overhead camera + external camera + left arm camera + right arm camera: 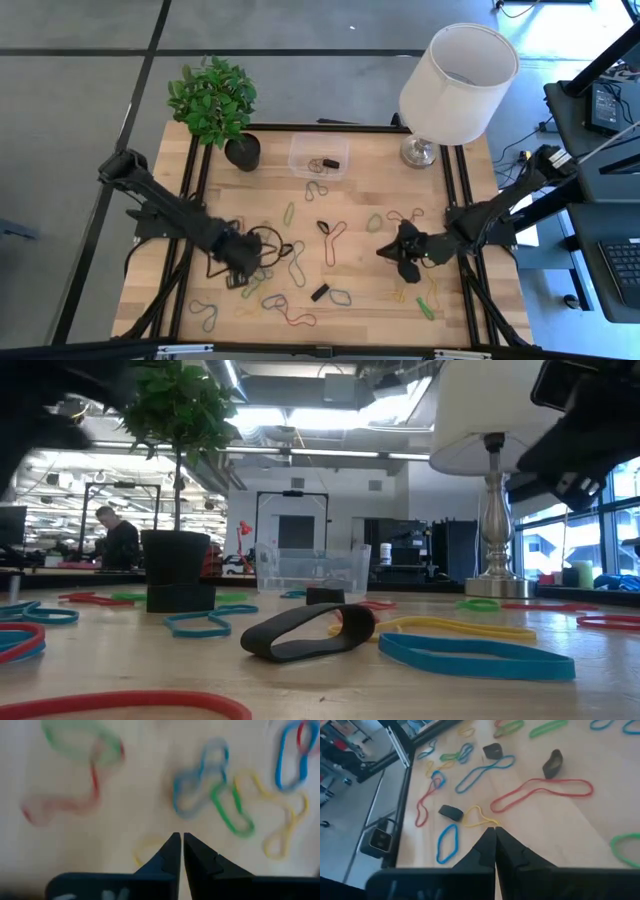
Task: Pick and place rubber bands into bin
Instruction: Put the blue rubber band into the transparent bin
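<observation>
High view shows the rubber bands [333, 241] scattered loose across the bench [470, 180], most of them on the side of the bin [318, 156] away from the lamp [455, 85] and plant pot [243, 152]. The bin stands between the plant pot and the lamp base, and it holds what looks like one or two dark bands already. Most of the task remains, judging by the number of loops outside the bin.

The left hand [180, 842] hovers low over a cluster of blue, green and yellow bands [220, 800], well apart from the bin on the plant-pot side. Its fingers are pressed together, with nothing visible between the tips. The right hand [494, 836] is on the lamp side of the bin, also well apart from it. Its fingers are likewise pressed together; a yellow band [476, 816] lies on the bench well below the tips, not pinched between them.

Risks from this state:

- Overlapping loops. The blue, green and yellow bands cross each other. A pinch on one would probably drag its neighbours, which may drop short of the bin.
- Thin, flat targets. A band lying flush on the bench can slip out from under closing fingertips, giving an empty lift.
- Light container. A hand brushing the bin wall could push it toward the lamp base or plant pot.
</observation>
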You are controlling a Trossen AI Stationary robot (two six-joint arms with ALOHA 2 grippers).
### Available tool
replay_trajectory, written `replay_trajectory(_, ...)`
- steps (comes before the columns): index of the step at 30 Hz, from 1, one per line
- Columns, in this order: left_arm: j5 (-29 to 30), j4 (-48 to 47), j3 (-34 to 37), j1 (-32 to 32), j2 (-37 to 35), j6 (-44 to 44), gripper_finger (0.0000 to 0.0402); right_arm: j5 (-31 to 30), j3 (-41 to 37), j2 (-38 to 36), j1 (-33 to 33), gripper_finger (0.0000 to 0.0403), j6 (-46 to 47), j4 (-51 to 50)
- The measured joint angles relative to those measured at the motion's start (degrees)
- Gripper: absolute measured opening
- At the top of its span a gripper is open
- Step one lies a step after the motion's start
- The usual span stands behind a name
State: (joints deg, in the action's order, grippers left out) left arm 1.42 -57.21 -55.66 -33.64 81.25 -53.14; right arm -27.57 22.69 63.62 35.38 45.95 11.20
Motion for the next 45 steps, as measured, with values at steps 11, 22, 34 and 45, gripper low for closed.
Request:
replay_trajectory(11, -6.79, 6.64, 0.00, -16.47, 6.92, -26.82, 0.0124, 2.16, -0.16, -0.18, 0.13, 0.0004, -6.20, 1.31)
replay_trajectory(22, -6.28, 12.54, 0.09, -25.82, 12.28, -15.81, 0.0109, 4.26, -0.16, -0.16, 0.13, 0.0005, -1.94, 1.96)
replay_trajectory(34, -4.49, 13.52, -0.08, -29.01, 18.94, -11.61, 0.0085, 3.63, -0.14, -0.14, 0.13, 0.0006, 0.93, 6.86)
replay_trajectory(45, -4.20, 11.01, -1.22, -28.22, 22.06, -14.05, 0.0009, 1.57, -0.14, -0.14, 0.04, 0.0006, 0.40, 10.54)
